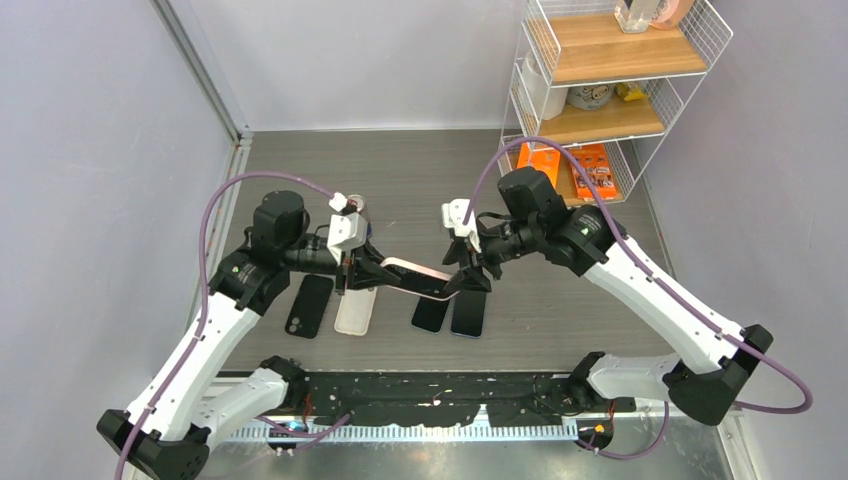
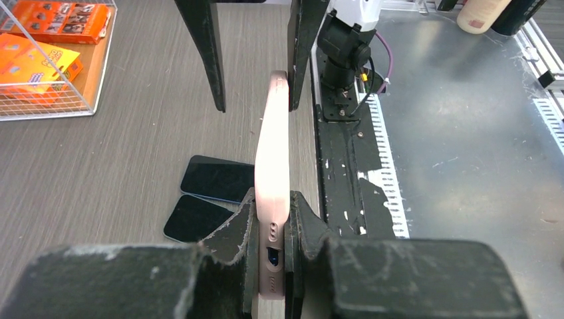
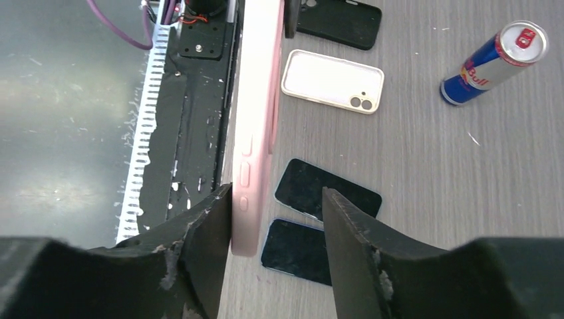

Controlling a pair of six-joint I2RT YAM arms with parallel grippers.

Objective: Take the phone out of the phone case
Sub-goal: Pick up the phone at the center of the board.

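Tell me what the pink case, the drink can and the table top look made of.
The pink case: likely soft silicone or rubbery plastic; matte, with rounded edges and moulded side buttons.
The can: thin metal, probably aluminium; shiny silver top with a pull tab, glossy printed side.
The table top: seemingly grey wood-grain laminate, matte; real wood cannot be ruled out.
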